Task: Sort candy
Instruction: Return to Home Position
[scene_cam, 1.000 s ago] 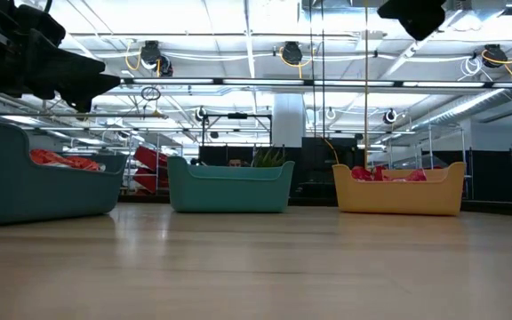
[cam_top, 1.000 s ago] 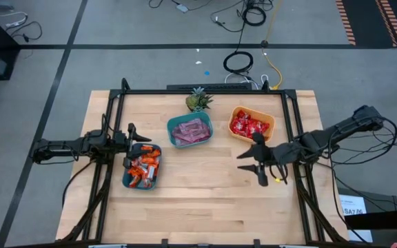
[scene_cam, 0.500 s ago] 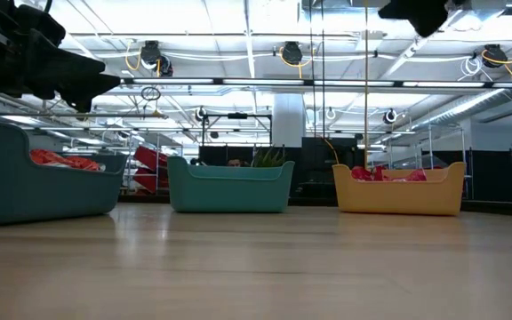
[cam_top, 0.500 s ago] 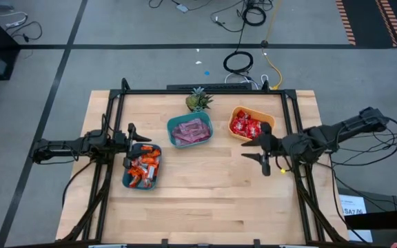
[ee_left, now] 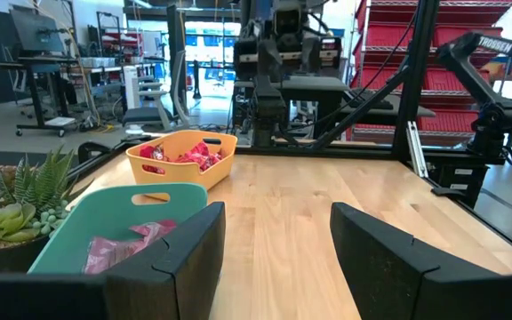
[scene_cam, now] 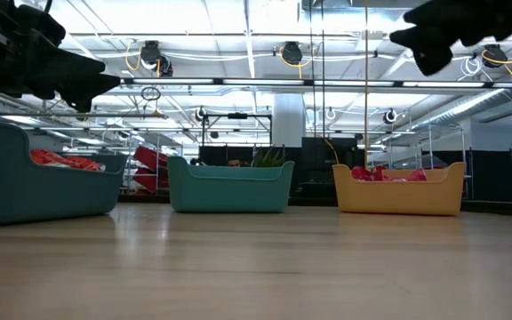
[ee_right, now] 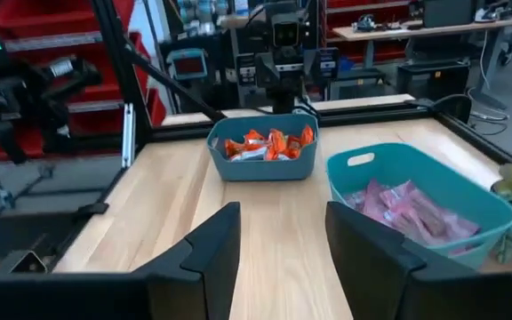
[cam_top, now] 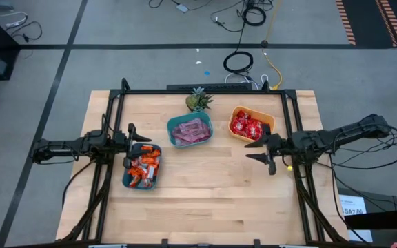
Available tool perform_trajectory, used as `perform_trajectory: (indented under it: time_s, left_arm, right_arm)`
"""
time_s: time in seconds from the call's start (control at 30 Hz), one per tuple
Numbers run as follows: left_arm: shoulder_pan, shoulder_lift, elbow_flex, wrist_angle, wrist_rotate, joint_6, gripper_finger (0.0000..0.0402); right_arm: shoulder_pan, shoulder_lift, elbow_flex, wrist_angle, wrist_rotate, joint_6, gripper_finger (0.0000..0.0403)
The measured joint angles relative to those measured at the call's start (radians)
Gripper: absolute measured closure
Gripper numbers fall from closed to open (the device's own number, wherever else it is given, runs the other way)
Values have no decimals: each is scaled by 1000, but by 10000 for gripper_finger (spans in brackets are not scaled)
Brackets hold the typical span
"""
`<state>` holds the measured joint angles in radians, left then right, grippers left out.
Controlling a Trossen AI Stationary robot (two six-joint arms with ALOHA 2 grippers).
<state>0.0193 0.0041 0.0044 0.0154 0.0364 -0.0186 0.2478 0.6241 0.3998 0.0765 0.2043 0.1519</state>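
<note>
High view: candy (cam_top: 247, 126) is lying sorted in three bins (cam_top: 169, 131) while left tool (cam_top: 135, 136) and right tool (cam_top: 260, 153) are hovering spread and empty, seemingly on the homing step, needing only a clear retreat.

Table (scene_cam: 256, 267): pale wood, running level to three bins in a row.
Blue bin (scene_cam: 34, 187): at the left, nearest the lens, with orange-red candy (scene_cam: 60, 160) showing over its rim.
Teal bin (scene_cam: 229, 187): in the middle, farther back; its wall hides what it holds (only green plant leaves (scene_cam: 269, 158) poke up behind it).
Yellow bin (scene_cam: 398, 191): at the right, with red candy (scene_cam: 389, 174) peeking above the rim.
My left arm (scene_cam: 34, 53): a dark bulk above the blue bin, clear of it.
My right arm (scene_cam: 456, 31): a dark shape high above the yellow bin.
</note>
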Motion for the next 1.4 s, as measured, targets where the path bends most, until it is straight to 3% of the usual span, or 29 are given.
perform_trajectory:
  time_s: [0.2,0.47,0.7,0.83,1.0,1.4]
  left_arm:
    - [0,0,0,0,0,0,187]
    - [0,0,0,0,0,0,187]
    - [0,0,0,0,0,0,187]
    - [0,0,0,0,0,0,187]
    - [0,1,0,0,-3,0,187]
    - [0,1,0,0,-14,0,187]
  right_arm:
    - [11,-136,-148,45,-1,71,245]
    - [43,-298,-375,279,-30,63,245]
    - [21,-482,-384,210,-54,-66,245]
    - [-1,-622,-384,53,-76,-76,245]
    - [-20,-624,-384,-32,-184,-37,245]
    - [-117,-622,-382,-56,-155,-71,245]
